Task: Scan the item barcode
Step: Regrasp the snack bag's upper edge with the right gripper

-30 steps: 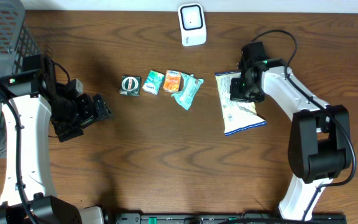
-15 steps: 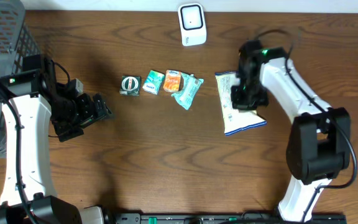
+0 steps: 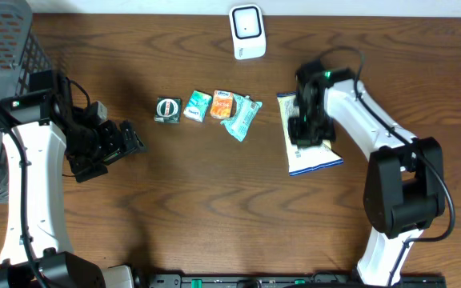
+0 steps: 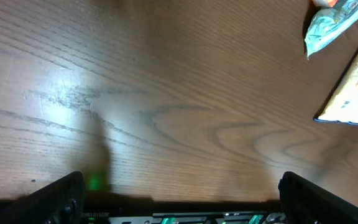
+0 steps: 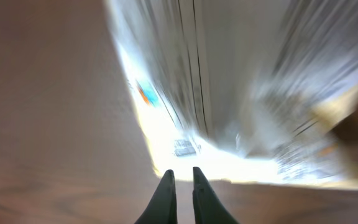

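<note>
Dark brown desk, long streaked wood grain, dull sheen. Right of centre in the overhead view, the task's thing: a white snack bag, flat on the wood, crinkled film, roughly rectangular, fine print on its face, a blue line along its lower edge. At top centre, a white scanner, smooth plastic, rounded corners, dark window. In a short row left of the bag: a dark square packet with a round mark, a green packet, an orange packet, and a teal pouch of wrinkled film, tilted. In the upper left corner, a grey mesh basket.

Compared with a second ago: right gripper shifted leftward and downward in the frame, from the bag's upper right part to its left half. Bag, packets and scanner unmoved. Left arm unchanged.

Right arm bent in an arc from the lower right, wrist above the bag, pointing down. In the right wrist view, black tapered fingers pressed almost together, only a sliver between, tips at the bag's bright, blurred edge; any pinch on the film impossible to tell. Left arm stretched up the left side, wrist near the basket. Left gripper pointing right over bare wood, spread wide, holding nothing, well apart from the dark square packet.
</note>
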Motion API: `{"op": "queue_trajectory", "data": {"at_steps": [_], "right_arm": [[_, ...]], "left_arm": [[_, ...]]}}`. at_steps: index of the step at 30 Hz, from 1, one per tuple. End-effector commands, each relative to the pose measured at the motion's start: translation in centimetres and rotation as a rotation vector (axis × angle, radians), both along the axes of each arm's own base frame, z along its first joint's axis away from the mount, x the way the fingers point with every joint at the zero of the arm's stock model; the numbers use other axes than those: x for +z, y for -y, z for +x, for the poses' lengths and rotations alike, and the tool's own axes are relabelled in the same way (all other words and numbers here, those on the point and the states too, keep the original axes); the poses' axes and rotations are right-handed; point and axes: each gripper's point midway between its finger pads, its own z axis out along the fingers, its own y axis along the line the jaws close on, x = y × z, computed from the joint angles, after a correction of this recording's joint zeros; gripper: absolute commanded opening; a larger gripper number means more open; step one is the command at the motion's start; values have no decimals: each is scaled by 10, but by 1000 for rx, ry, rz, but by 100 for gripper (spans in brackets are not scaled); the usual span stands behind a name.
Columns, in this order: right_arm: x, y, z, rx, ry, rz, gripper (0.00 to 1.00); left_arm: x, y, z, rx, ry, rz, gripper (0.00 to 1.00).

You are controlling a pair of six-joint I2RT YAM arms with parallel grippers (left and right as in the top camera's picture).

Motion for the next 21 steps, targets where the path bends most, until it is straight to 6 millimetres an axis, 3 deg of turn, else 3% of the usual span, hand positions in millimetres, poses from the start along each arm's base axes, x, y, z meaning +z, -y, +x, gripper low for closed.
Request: {"op": "queue_trajectory", "data": {"at_steps": [1,5,8,11,13,17,20,21], "right_arm": [[33,18,46,-14,194,-103,9],[24,20,53,-13,220,-121,15],[0,22,48,-13,210,-124,15],[-25,23,51,-20,247,-114,31],[-32,31,57,-49,280,-125,33],[-19,63,72,-138,301,-150,44],[12,87,75,-192,271,-164,71],[16,90,75,-199,265,-164,74]], "left_arm": [[0,0,-1,4,-4,1,98],[0,0,-1,3,-4,1,98],[0,0,-1,4,-4,1,98],[0,0,-1,3,-4,1,98],[0,0,-1,3,-4,1,98],[0,0,-1,4,-4,1,98],[0,0,-1,3,-4,1,98],[0,0,-1,3,-4,1,98]]}}
